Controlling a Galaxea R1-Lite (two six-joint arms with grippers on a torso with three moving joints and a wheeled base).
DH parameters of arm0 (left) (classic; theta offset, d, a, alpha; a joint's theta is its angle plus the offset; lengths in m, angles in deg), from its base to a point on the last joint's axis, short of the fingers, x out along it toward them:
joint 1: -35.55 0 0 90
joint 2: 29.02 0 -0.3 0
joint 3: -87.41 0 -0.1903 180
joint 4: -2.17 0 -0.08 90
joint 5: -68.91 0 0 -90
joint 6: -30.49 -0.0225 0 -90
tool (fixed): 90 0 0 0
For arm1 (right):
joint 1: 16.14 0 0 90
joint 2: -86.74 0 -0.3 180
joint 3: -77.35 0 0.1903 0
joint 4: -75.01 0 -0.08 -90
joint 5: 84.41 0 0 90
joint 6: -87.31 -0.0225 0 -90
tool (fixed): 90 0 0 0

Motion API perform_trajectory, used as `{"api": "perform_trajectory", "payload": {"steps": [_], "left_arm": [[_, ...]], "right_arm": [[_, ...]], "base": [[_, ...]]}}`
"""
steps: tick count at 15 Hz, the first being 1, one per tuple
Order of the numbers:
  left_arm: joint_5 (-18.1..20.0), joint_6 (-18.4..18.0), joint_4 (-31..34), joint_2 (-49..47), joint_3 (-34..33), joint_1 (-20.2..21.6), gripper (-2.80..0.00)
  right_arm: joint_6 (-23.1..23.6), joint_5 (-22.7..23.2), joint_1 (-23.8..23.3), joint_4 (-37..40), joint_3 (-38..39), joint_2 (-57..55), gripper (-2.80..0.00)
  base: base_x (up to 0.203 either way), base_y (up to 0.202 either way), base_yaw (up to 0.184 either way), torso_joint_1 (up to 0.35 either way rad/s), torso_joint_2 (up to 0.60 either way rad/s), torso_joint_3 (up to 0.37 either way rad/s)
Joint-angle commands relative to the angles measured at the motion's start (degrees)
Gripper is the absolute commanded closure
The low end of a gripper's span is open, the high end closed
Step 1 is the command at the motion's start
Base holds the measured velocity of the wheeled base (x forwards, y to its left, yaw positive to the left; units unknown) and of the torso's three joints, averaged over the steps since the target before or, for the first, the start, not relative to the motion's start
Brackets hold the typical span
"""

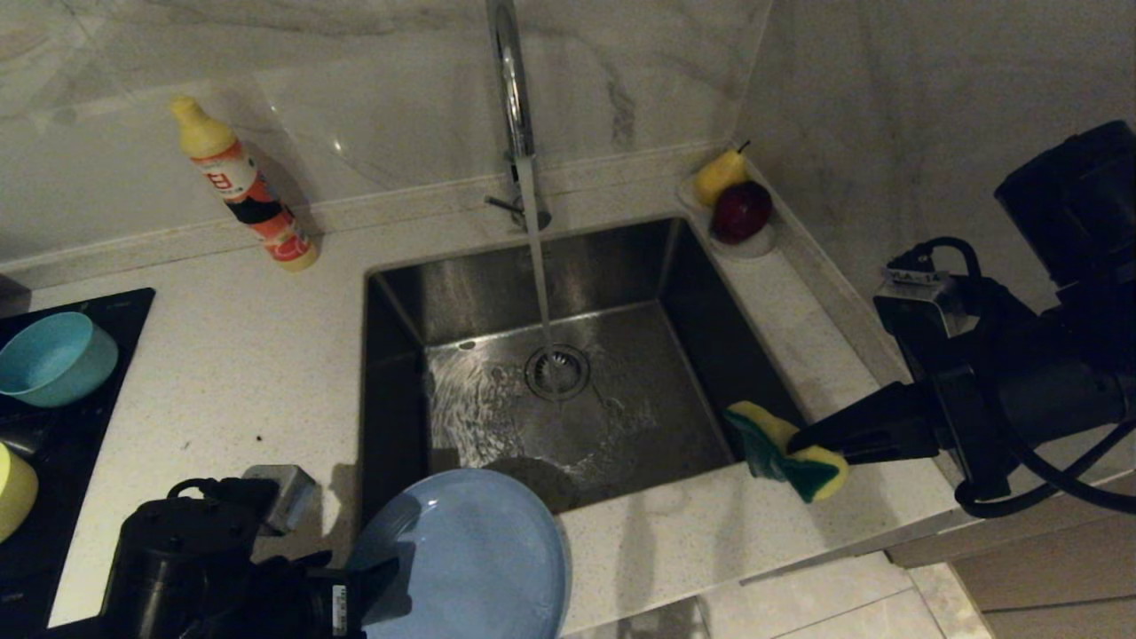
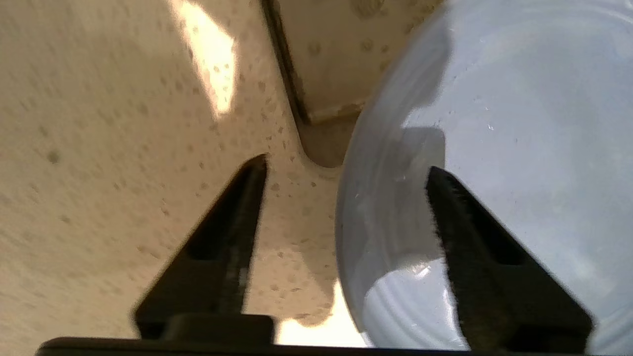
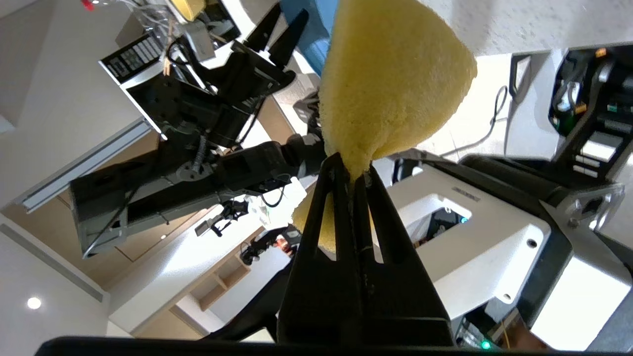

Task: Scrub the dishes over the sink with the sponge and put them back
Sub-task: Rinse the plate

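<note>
The periwinkle plate (image 1: 479, 550) (image 2: 519, 123) lies at the counter's front edge, overlapping the near left corner of the sink (image 1: 461, 284). My left gripper (image 1: 359, 586) (image 2: 346, 165) is open astride the plate's rim, one finger over the plate and the other over the counter, with a gap to the rim. Over the sink's near right corner, my right gripper (image 1: 799, 442) (image 3: 352, 168) is shut on the yellow-and-green sponge (image 1: 785, 448) (image 3: 395, 74). The teal bowl (image 1: 53, 359) and the yellow bowl (image 1: 13, 493) sit at the far left.
Water runs from the chrome faucet (image 1: 515, 98) onto the drain strainer (image 1: 557, 371). A dish-soap bottle (image 1: 244, 186) stands on the counter at the back left. A clear dish (image 1: 754, 244) at the back right holds a pear and a red fruit. A black cooktop (image 1: 80, 426) bears the bowls.
</note>
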Motion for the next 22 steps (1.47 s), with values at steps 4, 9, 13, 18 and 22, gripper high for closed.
{"api": "perform_trajectory", "payload": {"steps": [4, 9, 13, 18, 22], "left_arm": [[6.10, 7.72, 1.76, -0.75, 1.68, -0.09, -2.80], [6.91, 7.66, 1.53, -1.24, 2.02, -0.09, -2.80], [7.00, 7.39, 1.36, -2.02, 2.38, -0.18, -2.80], [6.48, 4.35, 1.63, -2.03, 1.94, -0.09, 0.00], [6.21, 0.23, 1.94, -1.49, 2.29, -0.09, 0.00]], "right_arm": [[-0.23, 0.43, -0.56, -1.52, 2.59, -0.80, 0.00], [-0.23, 0.17, -0.58, -5.67, 5.97, -1.03, 0.00], [-0.15, 0.34, -0.58, -5.67, 6.05, -1.56, 0.00], [-0.15, 0.26, -0.68, -5.67, 7.38, -1.47, 0.00], [-0.15, 0.43, -1.52, -5.76, 8.41, -1.33, 0.00]], "base": [[0.000, 0.000, 0.000, 0.000, 0.00, 0.000], [0.000, 0.000, 0.000, 0.000, 0.00, 0.000], [0.000, 0.000, 0.000, 0.000, 0.00, 0.000], [0.000, 0.000, 0.000, 0.000, 0.00, 0.000], [0.000, 0.000, 0.000, 0.000, 0.00, 0.000]]}}
